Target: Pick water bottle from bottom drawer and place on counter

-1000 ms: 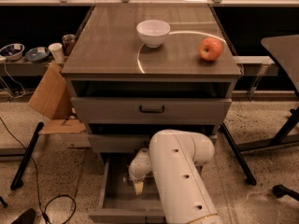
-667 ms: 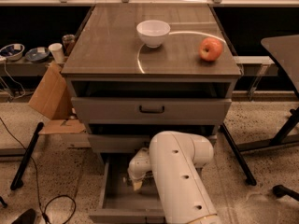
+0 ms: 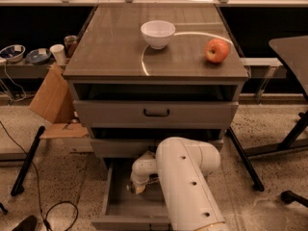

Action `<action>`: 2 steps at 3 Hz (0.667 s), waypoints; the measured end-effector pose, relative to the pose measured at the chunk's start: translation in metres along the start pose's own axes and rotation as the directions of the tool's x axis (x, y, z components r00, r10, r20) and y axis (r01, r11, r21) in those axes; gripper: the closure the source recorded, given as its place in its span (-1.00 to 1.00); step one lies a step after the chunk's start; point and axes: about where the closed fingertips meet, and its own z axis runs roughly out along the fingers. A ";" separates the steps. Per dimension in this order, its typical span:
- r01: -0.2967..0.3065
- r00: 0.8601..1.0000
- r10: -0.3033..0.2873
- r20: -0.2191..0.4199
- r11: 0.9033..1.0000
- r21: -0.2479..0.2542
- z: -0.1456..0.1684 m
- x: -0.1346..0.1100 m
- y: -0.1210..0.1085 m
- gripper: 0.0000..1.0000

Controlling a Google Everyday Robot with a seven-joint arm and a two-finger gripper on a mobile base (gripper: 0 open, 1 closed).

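- The gripper (image 3: 136,187) is low inside the open bottom drawer (image 3: 111,207), near its back; its state cannot be told.
- The water bottle and its axis are hidden by the arm (image 3: 190,186).
- On the counter (image 3: 110,52) above the drawer: a bowl (image 3: 158,33) and an apple (image 3: 217,50).

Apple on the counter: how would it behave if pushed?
The apple looks round, so it would likely roll across the glossy counter. Its smooth skin might slip when gripped. The gripper is in the bottom drawer, away from it.
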 end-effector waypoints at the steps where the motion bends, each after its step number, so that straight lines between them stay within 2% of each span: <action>1: 0.024 1.000 -0.024 0.017 1.000 -0.012 -0.001 -0.004 -0.001 0.99; 2: 0.043 0.999 -0.044 0.020 0.999 0.025 -0.019 -0.006 -0.008 1.00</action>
